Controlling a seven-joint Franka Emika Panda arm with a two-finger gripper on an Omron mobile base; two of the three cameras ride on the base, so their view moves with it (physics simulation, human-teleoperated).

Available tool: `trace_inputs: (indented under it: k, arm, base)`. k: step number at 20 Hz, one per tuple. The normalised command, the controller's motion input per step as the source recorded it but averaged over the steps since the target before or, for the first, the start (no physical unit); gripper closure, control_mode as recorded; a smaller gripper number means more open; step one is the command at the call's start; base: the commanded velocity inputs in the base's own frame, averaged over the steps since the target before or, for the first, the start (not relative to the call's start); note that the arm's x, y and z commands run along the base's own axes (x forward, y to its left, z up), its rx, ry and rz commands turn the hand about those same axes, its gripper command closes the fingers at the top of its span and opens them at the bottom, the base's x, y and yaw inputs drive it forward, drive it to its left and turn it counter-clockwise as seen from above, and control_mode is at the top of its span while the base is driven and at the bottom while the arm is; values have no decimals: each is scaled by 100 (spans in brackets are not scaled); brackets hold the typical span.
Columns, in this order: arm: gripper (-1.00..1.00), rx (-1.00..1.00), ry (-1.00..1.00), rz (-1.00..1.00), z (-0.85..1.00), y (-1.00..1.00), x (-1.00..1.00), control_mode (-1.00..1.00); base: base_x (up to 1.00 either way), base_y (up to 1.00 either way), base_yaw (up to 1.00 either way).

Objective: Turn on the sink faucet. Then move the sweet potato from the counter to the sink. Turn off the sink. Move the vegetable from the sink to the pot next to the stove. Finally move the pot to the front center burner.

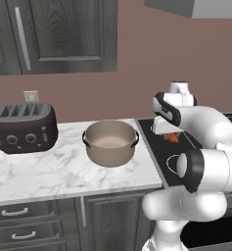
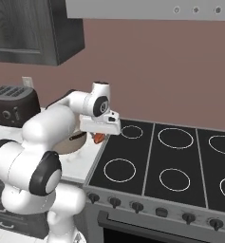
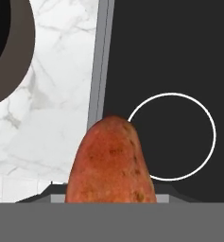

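The pincer (image 2: pixel 100 136) is clenched on the sweet potato (image 3: pixel 111 163), which hangs in the air over the left edge of the stove (image 2: pixel 152 161), its tapered end pointing out ahead in the hand view. Below it run the stove's metal rim and a white burner ring (image 3: pixel 171 136) on the black glass, with the marble table (image 1: pixel 49 169) just to the left. On that table, just beside the stove, stands the open tan pot (image 1: pixel 111 142) with two dark side handles, nothing visible inside it. Farther left along the table sits a dark four-slot toaster (image 1: pixel 24 127), well apart from the pot. Behind are the pink wall and dark upper cabinets (image 1: pixel 54 34)
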Motion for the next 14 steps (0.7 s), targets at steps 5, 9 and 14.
trace_inputs:
  k: [5,9,14]
  arm:
    - [100,0,0,0,0,0,0,100]
    - [100,1,0,0,0,-2,0,-100]
    - [100,0,-1,0,29,13,2,-100]
  base:
    - [20,-1,6]
    - [0,0,1]
    - [0,0,0]
